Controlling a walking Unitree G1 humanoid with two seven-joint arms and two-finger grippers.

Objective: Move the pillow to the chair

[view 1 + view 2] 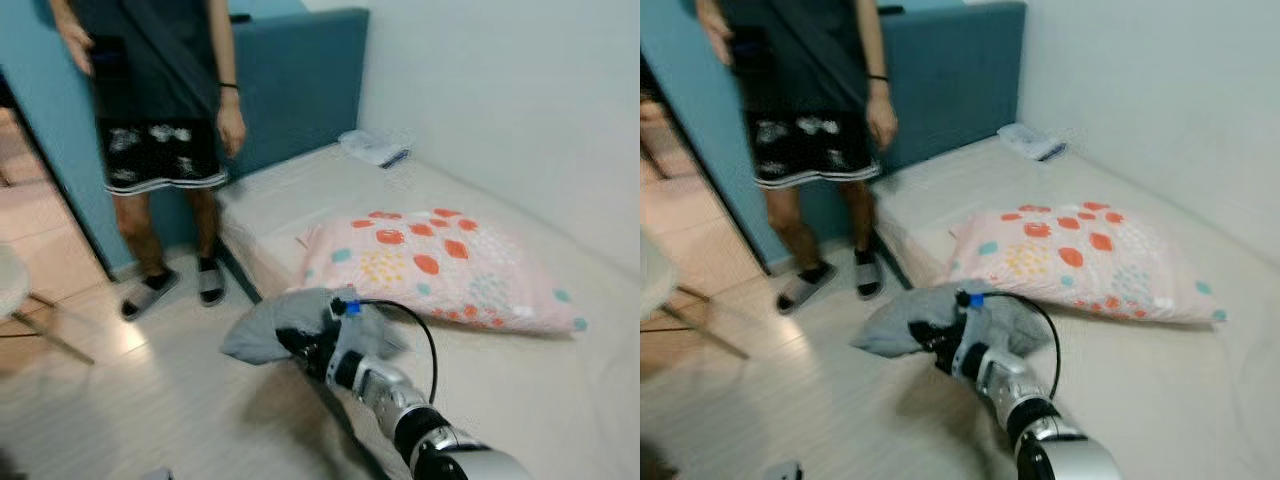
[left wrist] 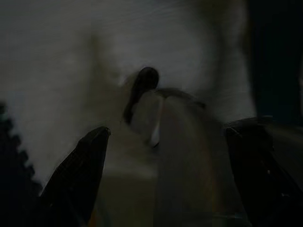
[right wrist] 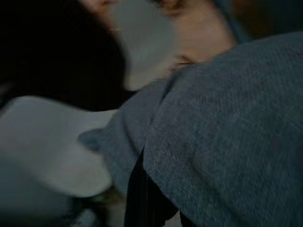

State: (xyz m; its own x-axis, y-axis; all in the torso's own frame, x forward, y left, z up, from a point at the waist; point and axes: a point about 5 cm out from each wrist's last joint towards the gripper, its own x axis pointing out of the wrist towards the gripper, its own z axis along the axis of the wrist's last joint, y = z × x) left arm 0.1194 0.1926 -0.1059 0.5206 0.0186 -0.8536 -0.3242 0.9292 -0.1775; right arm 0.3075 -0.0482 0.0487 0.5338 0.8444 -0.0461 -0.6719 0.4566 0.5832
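A grey pillow [image 1: 262, 330] hangs over the pale floor beside the bed, with my right gripper [image 1: 305, 345] shut on its edge. In the right wrist view the grey fabric [image 3: 227, 132] lies close over a black finger [image 3: 142, 198]. At the far left edge stands a chair [image 1: 10, 280] with a pale seat and thin legs, well away from the pillow. My left gripper [image 2: 165, 132] hangs in the dark, its two black fingers wide apart with nothing between them.
A pink pillow with red and blue spots [image 1: 440, 265] lies on the bed [image 1: 520, 390]. A person in dark shorts and sandals [image 1: 160, 110] stands between the bed's blue headboard [image 1: 300, 80] and the chair. A small bundle [image 1: 372, 147] lies at the bed's head.
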